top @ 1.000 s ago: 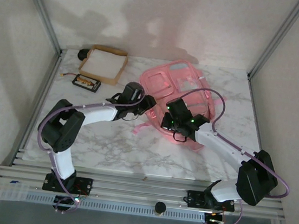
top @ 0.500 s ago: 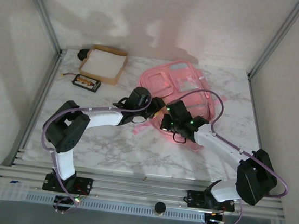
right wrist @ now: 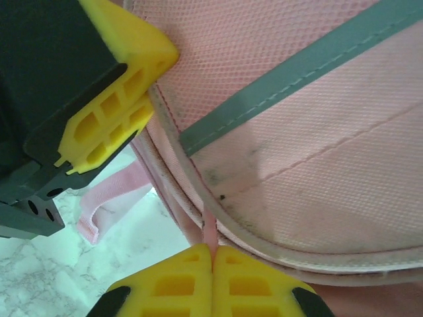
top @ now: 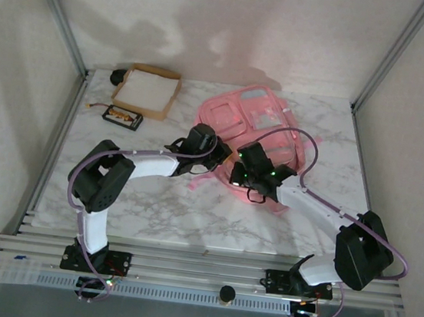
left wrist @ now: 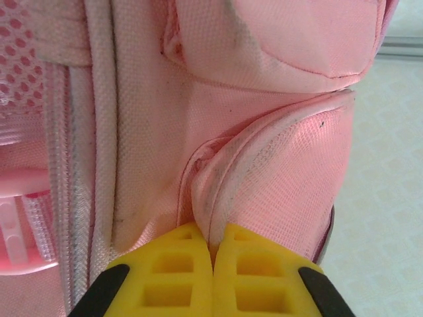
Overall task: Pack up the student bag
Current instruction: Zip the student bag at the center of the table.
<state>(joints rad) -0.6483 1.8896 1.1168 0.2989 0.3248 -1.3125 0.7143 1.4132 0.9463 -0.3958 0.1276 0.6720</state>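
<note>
Marble table [top: 160, 206] holds the bag [top: 251, 125] toward the back, where we see left gripper [left wrist: 213, 254] and right gripper [right wrist: 213, 257] each clamping a thin seam that could slip free if they pull apart.

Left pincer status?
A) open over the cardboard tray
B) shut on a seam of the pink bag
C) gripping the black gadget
B: in the left wrist view, the left pincer is pinched shut on a piped seam of the student bag.
</note>
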